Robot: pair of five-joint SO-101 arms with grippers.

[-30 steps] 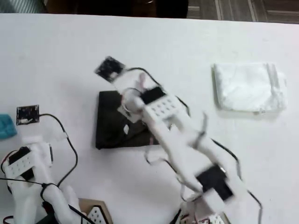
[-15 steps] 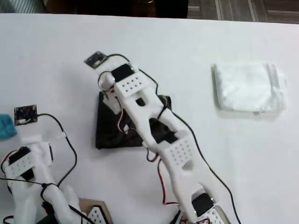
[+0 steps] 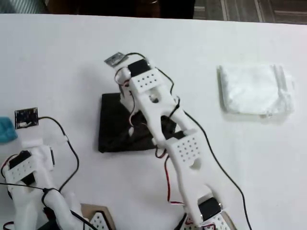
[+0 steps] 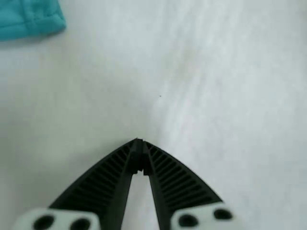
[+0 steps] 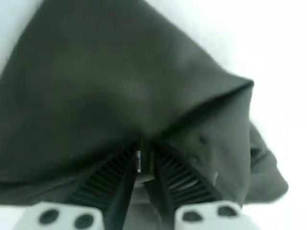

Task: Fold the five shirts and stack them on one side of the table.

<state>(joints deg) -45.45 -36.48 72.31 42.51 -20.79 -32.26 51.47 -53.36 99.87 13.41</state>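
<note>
A black shirt [image 3: 115,127] lies partly folded left of the table's middle. My right arm [image 3: 148,91] stretches over it from the near edge, its wrist above the shirt's far edge. In the right wrist view my right gripper [image 5: 139,158] is shut on a raised fold of the black shirt [image 5: 110,81]. A folded white shirt [image 3: 254,88] rests at the right side. A teal shirt [image 3: 5,129] pokes in at the left edge, and its corner [image 4: 29,19] lies beyond my left gripper [image 4: 138,146], which is shut on nothing over bare table.
The white table [image 3: 57,57] is bare at the far left and between the black and white shirts. My left arm [image 3: 24,165] sits at the near left corner with a cable [image 3: 69,143] looping beside it. A small board [image 3: 98,218] lies at the near edge.
My right arm stretched out over the black shirt toward its far edge, swinging left and then a little back right. The left arm has kept still.
</note>
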